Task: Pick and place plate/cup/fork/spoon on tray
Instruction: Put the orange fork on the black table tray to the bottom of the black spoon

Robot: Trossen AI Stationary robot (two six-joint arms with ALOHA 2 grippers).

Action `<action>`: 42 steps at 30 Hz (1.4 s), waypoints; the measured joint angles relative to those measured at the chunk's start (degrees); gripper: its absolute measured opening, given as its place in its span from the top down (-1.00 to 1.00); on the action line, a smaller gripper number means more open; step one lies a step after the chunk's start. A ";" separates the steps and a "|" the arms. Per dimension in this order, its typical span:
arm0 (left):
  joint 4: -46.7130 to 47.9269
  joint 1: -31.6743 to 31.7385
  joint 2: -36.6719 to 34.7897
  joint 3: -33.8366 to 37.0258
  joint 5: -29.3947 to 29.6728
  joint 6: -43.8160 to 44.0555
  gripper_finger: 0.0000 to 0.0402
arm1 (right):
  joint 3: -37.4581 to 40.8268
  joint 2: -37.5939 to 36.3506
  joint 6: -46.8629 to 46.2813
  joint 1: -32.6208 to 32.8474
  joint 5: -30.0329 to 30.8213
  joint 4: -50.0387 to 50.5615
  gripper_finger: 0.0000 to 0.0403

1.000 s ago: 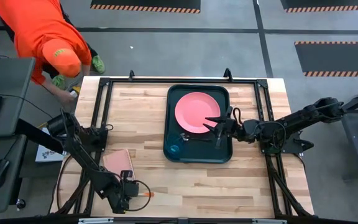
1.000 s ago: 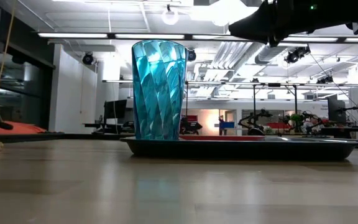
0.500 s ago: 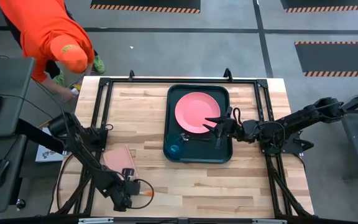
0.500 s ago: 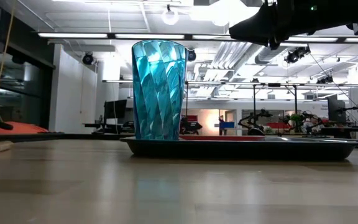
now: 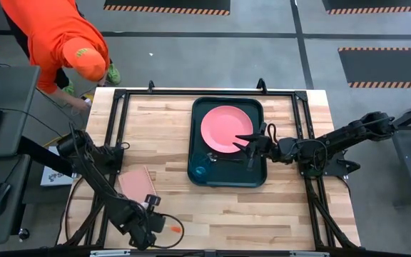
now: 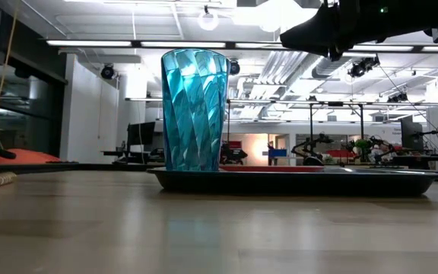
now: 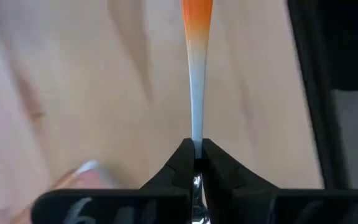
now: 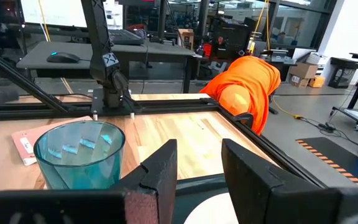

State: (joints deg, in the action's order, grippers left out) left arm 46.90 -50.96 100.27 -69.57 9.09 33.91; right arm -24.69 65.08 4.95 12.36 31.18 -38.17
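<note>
The fork [image 5: 170, 228] is at the table's near-left part, its orange handle [image 7: 197, 12] pointing away from my left gripper [image 5: 153, 224], which is shut on it. The salmon-pink plate [image 5: 227, 127] lies flat in the dark tray [image 5: 257, 178]. The teal cup [image 6: 195, 110] stands upright on the tray's near-left corner [image 5: 200, 171]. A slim dark spoon [image 5: 216, 158] lies on the tray beside the cup. My right gripper [image 5: 242, 144] hangs open above the tray's right half, with nothing between its fingers [image 8: 160, 174]. My left gripper pinches the fork's pale neck [image 7: 196, 134], just below the orange handle, between its two fingertips [image 7: 182, 162]. The fingers lie in line with the fork, and the handle sticks out straight ahead of them. Whether the fork is clear of the wood I cannot tell.
A pink rectangular notebook [image 5: 135, 184] lies on the table just beyond my left gripper. A person in an orange top [image 5: 52, 36] bends down past the table's far-left corner. Black frame rails [image 5: 116, 128] run along the table's edges.
My left gripper has shifted a little toward the table's near edge and right, at the fork. The person at the far left has shifted slightly right.
</note>
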 joint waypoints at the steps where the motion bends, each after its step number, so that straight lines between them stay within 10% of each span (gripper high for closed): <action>1: 2.16 0.00 0.00 -1.27 0.54 -0.48 0.98 | 0.00 0.00 0.00 0.00 -0.04 0.00 0.41; 9: 19.94 -0.04 -3.98 -11.65 13.25 -4.81 0.99 | 0.00 0.00 -0.14 0.00 -0.16 0.03 0.41; 21: 29.20 10.11 -17.45 -17.72 55.60 -22.60 0.99 | 0.00 0.00 -3.62 0.01 -4.91 0.27 0.41; 31: 22.05 33.14 -17.90 -17.37 53.54 -32.56 0.98 | 0.00 0.00 -3.58 0.00 -5.07 0.27 0.41; 42: 1.76 39.73 -8.64 -17.37 43.48 -54.67 0.98 | 0.00 0.00 -3.90 0.00 -4.97 -0.54 0.41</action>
State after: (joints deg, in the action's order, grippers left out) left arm 48.66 -11.23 91.63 -86.94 52.56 -20.76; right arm -24.69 65.08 1.05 12.36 26.21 -38.71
